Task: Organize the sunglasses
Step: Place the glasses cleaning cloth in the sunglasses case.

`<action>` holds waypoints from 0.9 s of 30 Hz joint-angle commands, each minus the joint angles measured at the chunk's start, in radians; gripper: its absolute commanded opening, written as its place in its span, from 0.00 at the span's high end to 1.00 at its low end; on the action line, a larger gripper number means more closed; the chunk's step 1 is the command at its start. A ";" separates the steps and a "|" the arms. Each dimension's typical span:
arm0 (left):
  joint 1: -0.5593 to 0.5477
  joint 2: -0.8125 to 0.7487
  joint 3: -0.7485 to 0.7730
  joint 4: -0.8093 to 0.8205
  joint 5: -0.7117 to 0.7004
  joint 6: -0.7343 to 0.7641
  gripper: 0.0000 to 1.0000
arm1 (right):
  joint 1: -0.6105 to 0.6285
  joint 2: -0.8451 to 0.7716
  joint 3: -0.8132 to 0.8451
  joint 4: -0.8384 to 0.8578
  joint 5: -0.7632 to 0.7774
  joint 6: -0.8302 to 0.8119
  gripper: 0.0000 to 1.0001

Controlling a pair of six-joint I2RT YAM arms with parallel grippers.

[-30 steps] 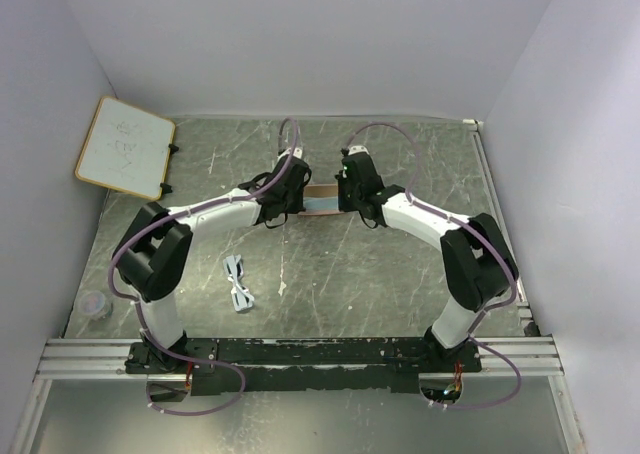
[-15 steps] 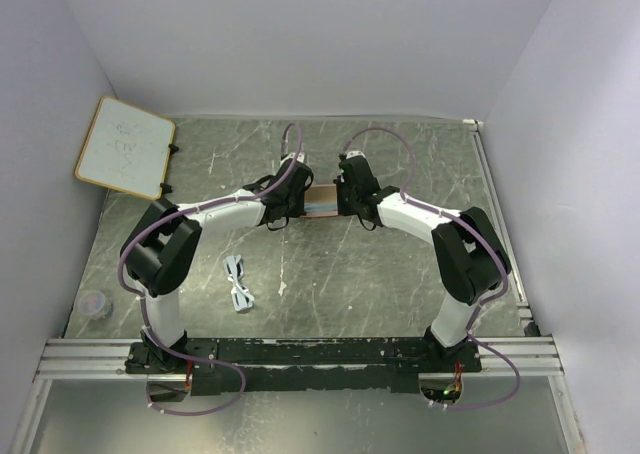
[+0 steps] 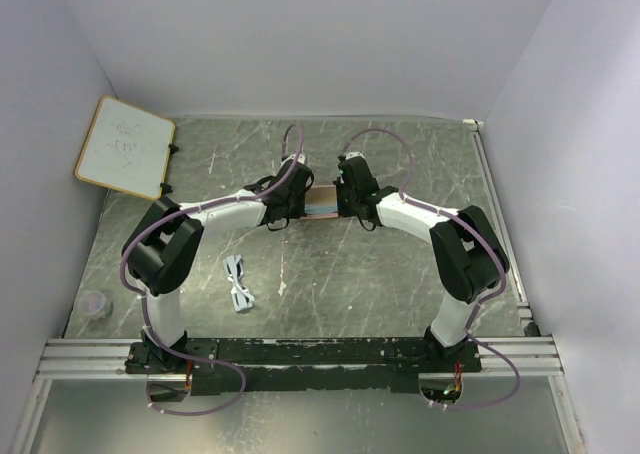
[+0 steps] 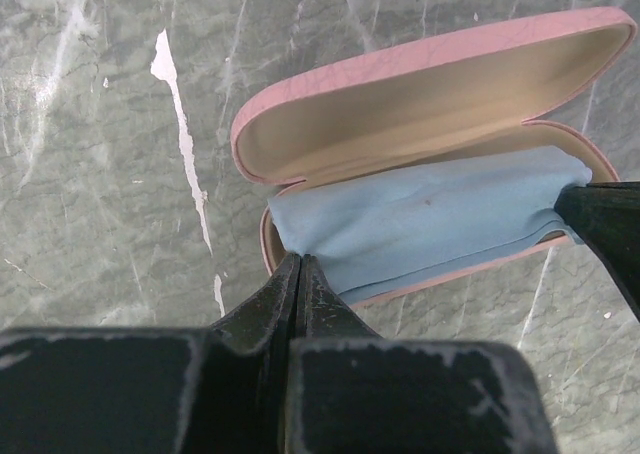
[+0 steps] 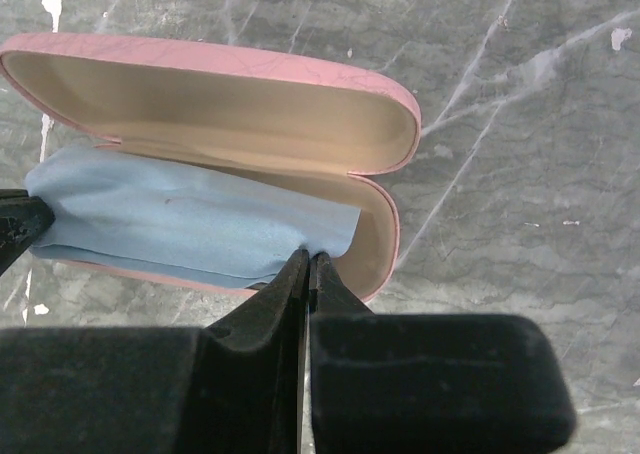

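Marbled table [image 3: 400,274] | case [image 4: 420,94] half-hidden between arms from above | cloth [image 4: 430,219] pinched by left gripper [image 4: 298,262] and right gripper [image 5: 308,259] | sunglasses [image 3: 238,282] seen lower left, well apart from both

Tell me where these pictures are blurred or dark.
Left wrist: left gripper dark, blocking the bottom; case and cloth sharp, evenly lit. Right wrist: right gripper likewise. Top view: even light, faint shadows; sunglasses too small for detail.

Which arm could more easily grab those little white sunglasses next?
Probably the left: the sunglasses lie on its side, near its base. The left end effector and right end effector both pinch the blue cloth in the open case.
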 commanded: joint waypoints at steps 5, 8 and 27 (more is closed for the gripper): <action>0.002 0.012 -0.032 0.019 0.026 -0.017 0.93 | -0.005 -0.013 -0.009 -0.020 -0.011 0.000 1.00; 0.001 0.008 -0.043 0.023 0.022 -0.022 0.93 | -0.004 -0.018 -0.019 -0.024 -0.018 0.005 1.00; -0.009 0.031 -0.069 0.037 -0.006 -0.040 0.93 | 0.008 0.012 -0.067 0.012 -0.012 0.007 1.00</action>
